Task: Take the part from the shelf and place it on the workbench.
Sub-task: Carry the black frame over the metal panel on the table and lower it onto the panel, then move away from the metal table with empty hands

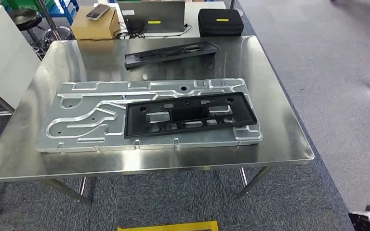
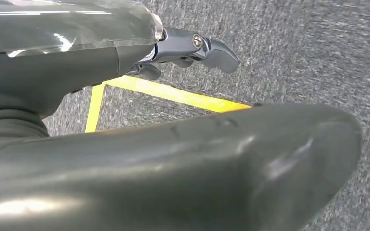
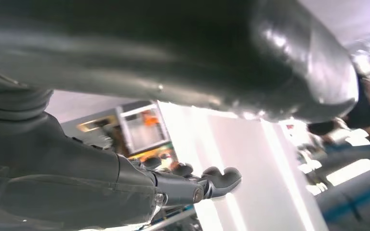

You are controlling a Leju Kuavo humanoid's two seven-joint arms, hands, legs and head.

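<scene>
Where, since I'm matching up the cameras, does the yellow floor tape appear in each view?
Head view: yellow floor tape at the bottom edge, on the floor in front of the workbench.
Left wrist view: a corner of it, upper middle.
Right wrist view: not in it.
Shared landmark: grey carpet, head and left wrist views.

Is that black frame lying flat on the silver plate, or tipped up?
Flat. The black frame lies face-up on the grooved silver plate, its whole outline resting on the plate, toward its right side, no edge lifted.
</scene>
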